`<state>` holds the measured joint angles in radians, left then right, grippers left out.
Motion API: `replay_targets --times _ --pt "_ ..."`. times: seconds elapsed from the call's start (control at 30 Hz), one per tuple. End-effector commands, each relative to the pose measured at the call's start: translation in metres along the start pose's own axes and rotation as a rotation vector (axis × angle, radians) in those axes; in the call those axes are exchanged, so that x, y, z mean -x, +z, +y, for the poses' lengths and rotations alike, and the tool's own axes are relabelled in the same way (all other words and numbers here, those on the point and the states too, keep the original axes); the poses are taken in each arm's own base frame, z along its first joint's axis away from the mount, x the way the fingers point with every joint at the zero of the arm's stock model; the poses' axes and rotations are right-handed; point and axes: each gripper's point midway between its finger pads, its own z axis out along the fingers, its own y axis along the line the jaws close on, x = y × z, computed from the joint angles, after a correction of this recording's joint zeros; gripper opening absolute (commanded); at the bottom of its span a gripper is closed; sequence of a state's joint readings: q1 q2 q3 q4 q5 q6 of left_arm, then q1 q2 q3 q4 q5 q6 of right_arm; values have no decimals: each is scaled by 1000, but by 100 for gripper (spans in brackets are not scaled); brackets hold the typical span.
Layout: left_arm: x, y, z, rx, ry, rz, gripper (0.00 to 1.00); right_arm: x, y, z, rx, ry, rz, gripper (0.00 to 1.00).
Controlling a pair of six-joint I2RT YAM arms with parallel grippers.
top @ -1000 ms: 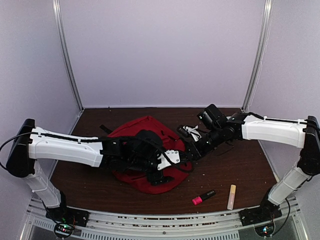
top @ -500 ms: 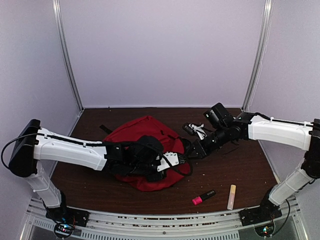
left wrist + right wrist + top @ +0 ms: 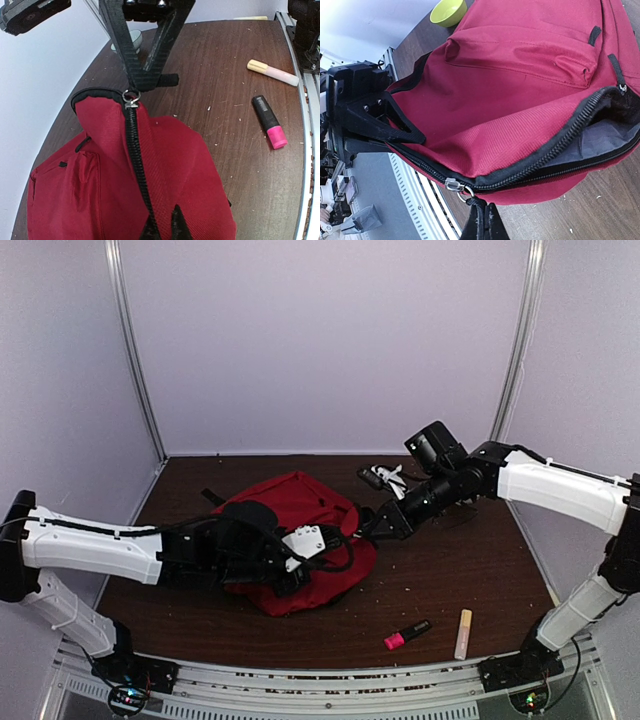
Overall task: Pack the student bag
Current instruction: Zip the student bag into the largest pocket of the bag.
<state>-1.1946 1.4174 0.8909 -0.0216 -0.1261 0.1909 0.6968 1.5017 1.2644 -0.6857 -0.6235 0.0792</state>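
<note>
- The red bag [image 3: 295, 498] lay slumped at the middle-left of the table [image 3: 470, 560], held between both arms, its main zip partly open on a dark lining [image 3: 615, 127].
- The left gripper [image 3: 162, 226] had its fingers pressed together, clamped on the bag at the zip seam.
- The right gripper [image 3: 481, 220] was pinched tight on the zip pull [image 3: 456, 185], lifting that corner of the fabric into a peak.
- A pink highlighter [image 3: 407, 634] and a pale marker [image 3: 464, 633] lay near each other on the table, apart from the bag and toward the near edge.
- A green bowl [image 3: 447, 11] stood beyond the bag in the right wrist view.
- The bag looked soft and light: it sagged and creased wherever it was not held, so it would likely fold rather than keep a mouth open unaided.
- The best holds appeared to be the zip pull and the stiffer seam beside the teeth; loose cloth would probably bunch or slip.
</note>
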Motion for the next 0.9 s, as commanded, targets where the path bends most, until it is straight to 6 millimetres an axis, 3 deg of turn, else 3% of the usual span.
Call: replay_targets --times 0.0,0.1,0.17,0.27,0.3,0.4,0.53,0.63,0.77,0.87 --pt "-78 -35 -51 -205 41 271 0 -16 -78 -164 -736 176 48 0" --pt "-83 -40 -48 -189 48 281 0 -15 -77 -163 -727 173 57 0" --pt "-82 -41 -45 -170 46 276 0 -16 -67 -151 -647 160 60 0" --pt "-76 -39 -44 -165 37 248 0 -9 -39 -96 -316 120 -2 0" --pt "-77 -38 -44 -165 37 249 0 -10 -36 -86 -276 120 -17 0" --pt "-86 -39 -46 -163 32 262 0 -22 -46 -111 -438 138 2 0" --pt "-91 -44 -47 -162 21 266 0 -32 -45 -144 -449 247 18 0" --pt "-86 -50 -44 -153 9 242 0 -20 -52 -166 -448 307 -58 0" --pt "-89 -56 -42 -140 13 242 0 1 -54 -171 -446 302 -81 0" --pt "-92 -57 -42 -138 17 252 0 5 -50 -176 -449 304 -71 0"
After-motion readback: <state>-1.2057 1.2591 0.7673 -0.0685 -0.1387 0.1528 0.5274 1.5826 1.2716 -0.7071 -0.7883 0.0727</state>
